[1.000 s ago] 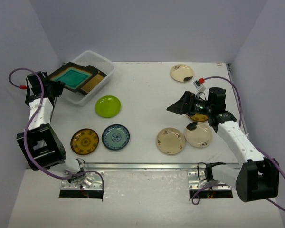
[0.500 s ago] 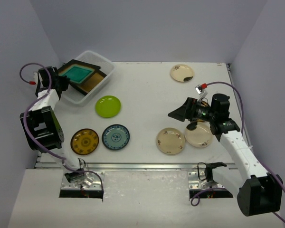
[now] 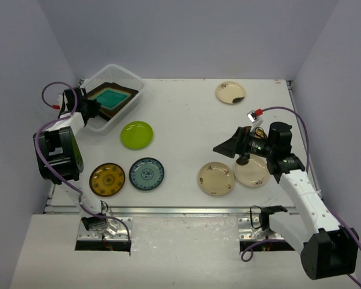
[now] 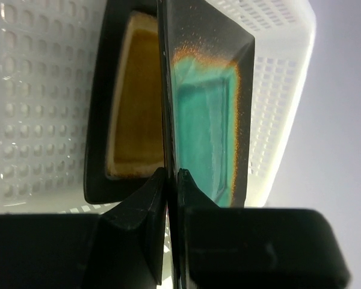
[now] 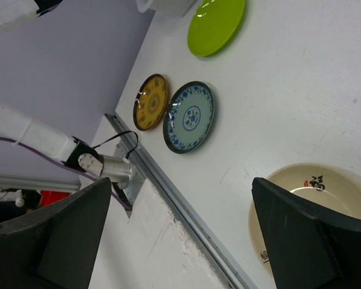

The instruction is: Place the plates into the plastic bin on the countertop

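Left gripper (image 4: 171, 176): clamped tight on the dark rim of the teal square plate (image 4: 206, 135), one finger on each face of the rim. Held plate projecting straight ahead of the fingertips, seen edge-on from the wrist, tilted, inside the plastic bin (image 4: 280, 90). Amber square plate (image 4: 134, 102): lying in the bin beside the held plate, on the side of the left-hand finger in the wrist view. Contact between the two squares: cannot tell. Perforated bin wall directly beyond both plates.

Right gripper (image 3: 222, 146): released, jaws spread wide, nothing between them. Raised above the countertop (image 3: 186, 114), fingertips aimed toward the left arm's side. Below the fingertips, flat on the countertop: cream plate (image 3: 216, 179). Just beside it, under the wrist: second cream plate (image 3: 251, 170). Well apart, off to the gripper's side near the far edge: third cream plate (image 3: 230, 93).

Ahead of the open fingers, in the right wrist view: blue-patterned plate (image 5: 188, 117) and mustard-patterned plate (image 5: 150, 102), just beside each other, near the metal rail (image 5: 168, 192). Farther ahead, near the bin: lime green plate (image 5: 215, 25). All seven rounds flat on the countertop, outside the bin.
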`<state>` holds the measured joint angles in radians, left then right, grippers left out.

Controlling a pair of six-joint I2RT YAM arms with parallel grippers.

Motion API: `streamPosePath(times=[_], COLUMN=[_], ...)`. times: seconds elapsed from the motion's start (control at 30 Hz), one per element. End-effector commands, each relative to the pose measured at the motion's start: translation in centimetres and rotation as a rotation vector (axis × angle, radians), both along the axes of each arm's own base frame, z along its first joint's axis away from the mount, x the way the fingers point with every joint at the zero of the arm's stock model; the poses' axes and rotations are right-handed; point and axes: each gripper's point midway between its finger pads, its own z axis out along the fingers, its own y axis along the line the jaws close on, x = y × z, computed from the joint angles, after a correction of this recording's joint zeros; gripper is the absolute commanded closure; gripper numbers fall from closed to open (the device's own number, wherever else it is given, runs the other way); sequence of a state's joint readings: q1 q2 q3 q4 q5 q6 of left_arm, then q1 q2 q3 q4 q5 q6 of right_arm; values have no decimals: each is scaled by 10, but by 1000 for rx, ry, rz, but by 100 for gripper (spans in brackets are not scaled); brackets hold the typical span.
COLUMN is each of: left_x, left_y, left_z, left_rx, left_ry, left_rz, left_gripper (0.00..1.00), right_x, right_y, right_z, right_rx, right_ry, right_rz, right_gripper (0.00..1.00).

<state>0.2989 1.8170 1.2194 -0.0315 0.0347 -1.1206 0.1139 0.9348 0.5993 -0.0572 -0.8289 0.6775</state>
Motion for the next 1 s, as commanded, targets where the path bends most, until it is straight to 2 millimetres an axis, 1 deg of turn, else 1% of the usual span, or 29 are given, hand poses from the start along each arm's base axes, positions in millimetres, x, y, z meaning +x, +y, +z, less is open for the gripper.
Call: streamPosePath(times=[0.0, 0.07, 0.1, 0.13, 0.17, 0.27, 0.3, 0.33, 0.4, 0.47, 0.53, 0.67, 0.73, 0.77, 0.83, 0.87, 0.9, 0.97], left_x=[40, 40, 42, 44, 47, 51, 50, 49, 46, 42, 33, 16, 6, 2, -7, -11, -19, -27], left_y=[14, 16, 15, 14, 14, 8, 7, 6, 8, 9, 14, 13, 10, 8, 6, 6, 5, 2], left_z=[94, 87, 85, 82, 78, 64, 61, 59, 56, 47, 47, 35, 28, 26, 29, 25, 29, 49], left_rx=[64, 62, 63, 64, 66, 56, 55, 55, 77, 114, 138, 129, 119, 116, 115, 109, 104, 129], left_ry=[-301, -286, -281, -272, -257, -221, -211, -195, -123, -14, 90, 185, 233, 249, 265, 283, 295, 266], left_rz=[1, -5, -19, -34, -50, -88, -93, -93, -103, -121, -106, -114, -125, -130, -137, -135, -134, -152], left_gripper=[100, 100, 94, 85, 73, 42, 36, 31, 0, 0, 0, 0, 0, 0, 0, 0, 0, 0], right_x=[-2, -3, -3, -3, -3, -2, -2, -2, 0, 3, 6, 14, 23, 26, 28, 27, 28, 28], right_y=[2, 2, 2, 2, 2, 2, 2, 2, 2, 0, -1, 4, 7, 13, 32, 39, 52, 76], right_z=[6, 4, 3, 2, 2, 0, 0, 0, -1, -3, -3, -8, -10, -14, -27, -18, -23, -32], right_rx=[7, 10, 10, 9, 9, 7, 7, 7, 0, -20, -30, -89, -161, -196, -269, -264, -273, -288], right_ry=[-45, -36, -33, -32, -34, -31, -29, -27, -26, -22, -20, 0, -1, 5, 28, 5, 19, 31], right_rz=[21, 23, 24, 23, 20, 18, 20, 20, 19, 2, -8, -17, -36, -27, 24, 42, 79, 142], right_gripper=[1, 1, 1, 1, 1, 1, 1, 1, 1, 1, 1, 1, 1, 1, 1, 1, 1, 1])
